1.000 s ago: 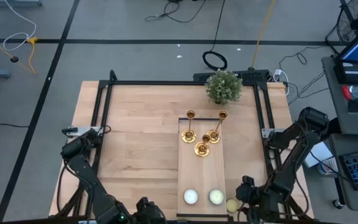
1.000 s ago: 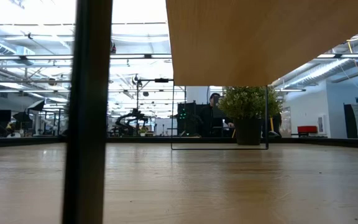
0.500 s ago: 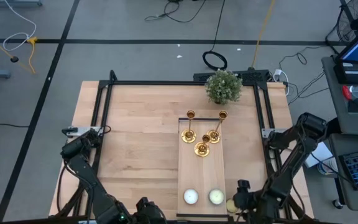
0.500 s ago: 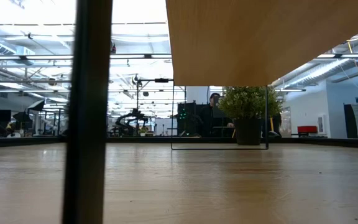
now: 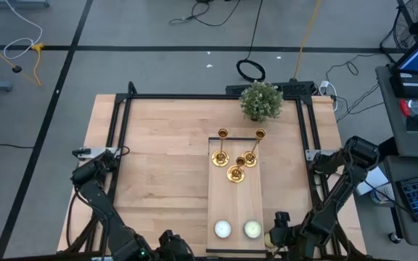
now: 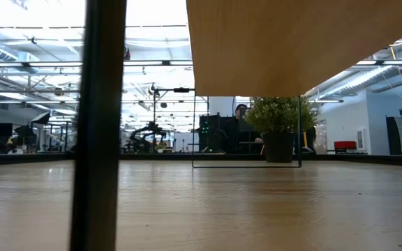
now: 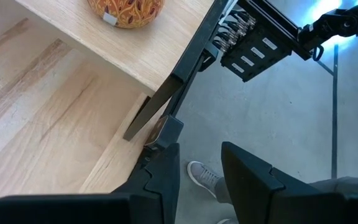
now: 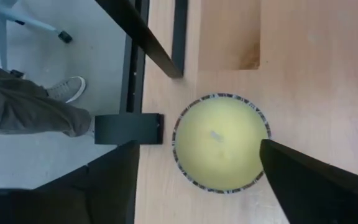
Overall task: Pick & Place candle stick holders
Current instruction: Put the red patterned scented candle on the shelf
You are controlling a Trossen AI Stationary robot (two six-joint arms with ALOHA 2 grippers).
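1. Wooden table fills the centre of the high view, boxed in by a black frame.
2. Lighter raised board runs from mid-frame to the lower edge, right of centre.
3. Left arm waits at lower left; its gripper sits off the table's edge over grey floor, fingers a narrow gap apart with nothing between them. A person's shoe shows in that gap.
4. Right arm reaches from the right edge down to the lower right; right gripper hangs above the loose candle, fingers spread wide either side of it, not touching as far as visible.
5. Potted plant stands at the table's far edge, upper centre-right; also seen mid-right in the low view.
6. Candle stick holders: three gold ones, upright, clustered on the board's upper end at centre-right of the high view, bases close together, well apart from both grippers.
7. Loose candle, round and pale yellow with a dark patterned rim, lies on the table just beside the board's lower right corner.
8. Two candles sit side by side on the board's lower end.
9. Person's trouser leg at left of the right wrist view, on the floor.
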